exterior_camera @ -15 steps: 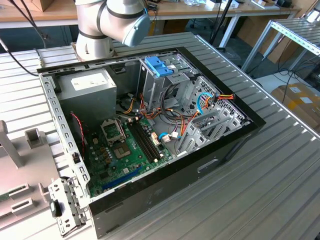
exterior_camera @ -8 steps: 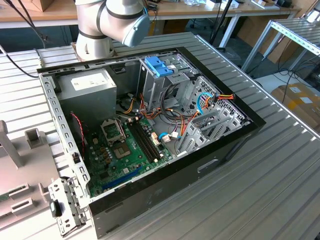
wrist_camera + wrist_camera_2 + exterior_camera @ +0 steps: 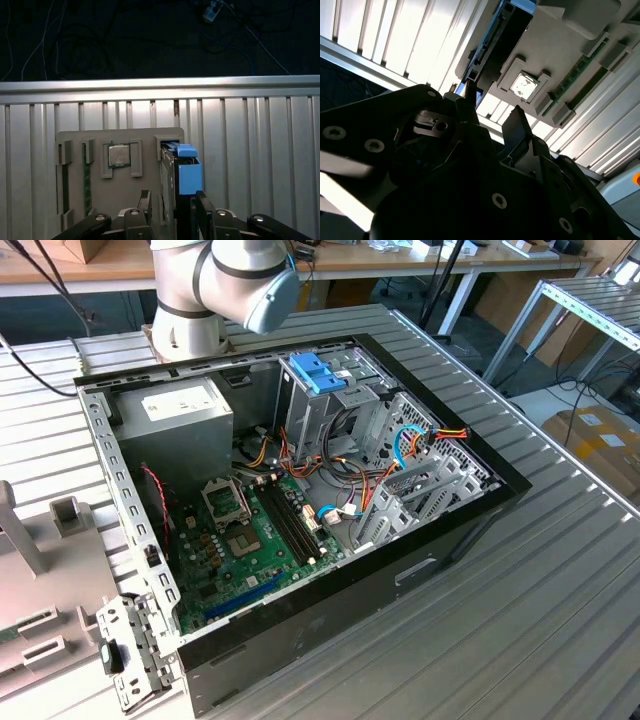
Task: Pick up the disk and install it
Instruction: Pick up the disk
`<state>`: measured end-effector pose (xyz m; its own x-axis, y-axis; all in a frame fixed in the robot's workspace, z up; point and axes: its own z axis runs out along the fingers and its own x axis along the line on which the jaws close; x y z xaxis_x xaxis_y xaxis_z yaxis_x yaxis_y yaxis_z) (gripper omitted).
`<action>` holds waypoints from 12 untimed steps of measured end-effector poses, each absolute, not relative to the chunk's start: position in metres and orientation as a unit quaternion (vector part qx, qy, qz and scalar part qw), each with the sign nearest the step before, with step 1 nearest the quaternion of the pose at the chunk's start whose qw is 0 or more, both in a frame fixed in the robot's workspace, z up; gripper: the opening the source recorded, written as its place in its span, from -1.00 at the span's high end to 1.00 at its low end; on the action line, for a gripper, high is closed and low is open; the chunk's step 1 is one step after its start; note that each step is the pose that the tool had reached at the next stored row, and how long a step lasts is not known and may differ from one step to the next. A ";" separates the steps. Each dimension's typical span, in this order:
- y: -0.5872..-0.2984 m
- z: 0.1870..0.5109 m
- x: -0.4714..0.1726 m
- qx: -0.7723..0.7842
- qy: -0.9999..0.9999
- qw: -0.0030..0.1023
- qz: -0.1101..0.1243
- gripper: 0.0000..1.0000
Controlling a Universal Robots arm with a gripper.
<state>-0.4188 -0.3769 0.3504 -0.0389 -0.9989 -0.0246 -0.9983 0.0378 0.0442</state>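
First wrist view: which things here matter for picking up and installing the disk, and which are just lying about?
Job: disk, upright in the grey holder; gripper, open, either side of it; open computer case in the exterior view.
Lying about: processor chip and memory stick in the same holder.

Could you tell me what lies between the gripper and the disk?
Nothing: the stretch is bare in the first wrist view, the open gripper lined up on the upright disk.

Open computer case (image 3: 330,615) on slatted table (image 3: 520,640), green motherboard (image 3: 250,540) inside; grey holder (image 3: 120,192) bearing chip (image 3: 119,155)
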 end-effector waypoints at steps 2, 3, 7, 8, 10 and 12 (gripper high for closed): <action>-0.375 0.349 -0.419 0.694 -0.720 0.007 -0.024 0.04; -0.374 0.348 -0.420 0.695 -0.719 0.007 -0.025 0.04; -0.369 0.345 -0.420 0.705 -0.709 0.007 -0.024 0.04; -0.367 0.344 -0.421 0.708 -0.706 0.007 -0.024 0.04; -0.365 0.342 -0.422 0.712 -0.702 0.007 -0.024 0.04; -0.364 0.340 -0.424 0.715 -0.698 0.007 -0.024 0.04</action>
